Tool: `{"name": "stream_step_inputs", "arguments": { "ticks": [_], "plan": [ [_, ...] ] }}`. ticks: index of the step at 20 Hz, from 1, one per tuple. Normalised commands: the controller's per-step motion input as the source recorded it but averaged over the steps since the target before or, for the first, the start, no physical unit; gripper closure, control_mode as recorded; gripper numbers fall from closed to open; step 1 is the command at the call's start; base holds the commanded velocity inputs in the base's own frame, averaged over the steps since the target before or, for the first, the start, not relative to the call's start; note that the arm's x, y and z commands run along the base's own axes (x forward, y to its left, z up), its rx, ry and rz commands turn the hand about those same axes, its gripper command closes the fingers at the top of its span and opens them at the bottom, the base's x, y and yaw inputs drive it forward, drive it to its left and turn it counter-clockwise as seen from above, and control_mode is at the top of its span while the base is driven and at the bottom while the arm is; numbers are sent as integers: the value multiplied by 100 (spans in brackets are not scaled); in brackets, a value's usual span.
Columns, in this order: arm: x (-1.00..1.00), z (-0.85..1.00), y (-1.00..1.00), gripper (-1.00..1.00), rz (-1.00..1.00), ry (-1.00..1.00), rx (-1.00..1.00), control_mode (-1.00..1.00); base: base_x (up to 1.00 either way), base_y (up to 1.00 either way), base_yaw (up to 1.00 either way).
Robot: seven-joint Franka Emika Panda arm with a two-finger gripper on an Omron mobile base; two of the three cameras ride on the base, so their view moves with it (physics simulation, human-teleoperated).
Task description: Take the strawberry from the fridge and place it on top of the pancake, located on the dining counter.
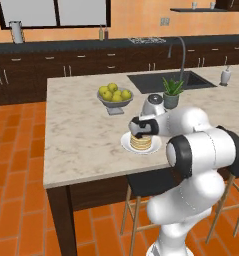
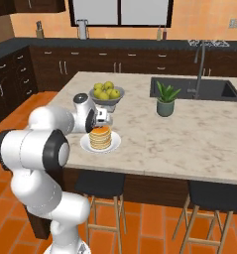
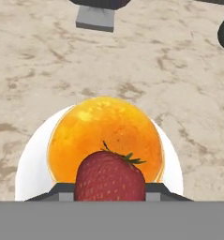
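Note:
In the hand view, the red strawberry (image 3: 109,178) sits between my two dark fingertips, with my gripper (image 3: 109,190) shut on it. Right below it lies the golden pancake (image 3: 104,129) on its white plate (image 3: 31,168). From the base views my gripper (image 1: 141,127) (image 2: 102,119) hovers just over the pancake stack (image 1: 140,143) (image 2: 100,139), near the front edge of the pale marbled dining counter (image 1: 81,135) (image 2: 189,144). The fridge is out of view.
A grey bowl of yellow-green apples (image 1: 114,95) (image 2: 106,93) stands just behind the plate. A potted plant (image 1: 172,92) (image 2: 165,99) sits beside the inset sink (image 1: 166,80) (image 2: 189,89) with its tall faucet. Dark stools (image 2: 100,183) stand under the counter's front edge.

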Motion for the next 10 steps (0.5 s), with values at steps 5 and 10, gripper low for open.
{"name": "stream_step_inputs", "arguments": {
  "ticks": [5,10],
  "plan": [
    [10,-13,0,100,-1,-2,0,-100,0,0,0],
    [1,-5,0,-100,-1,0,0,-100,0,0,0]
  ]
}}
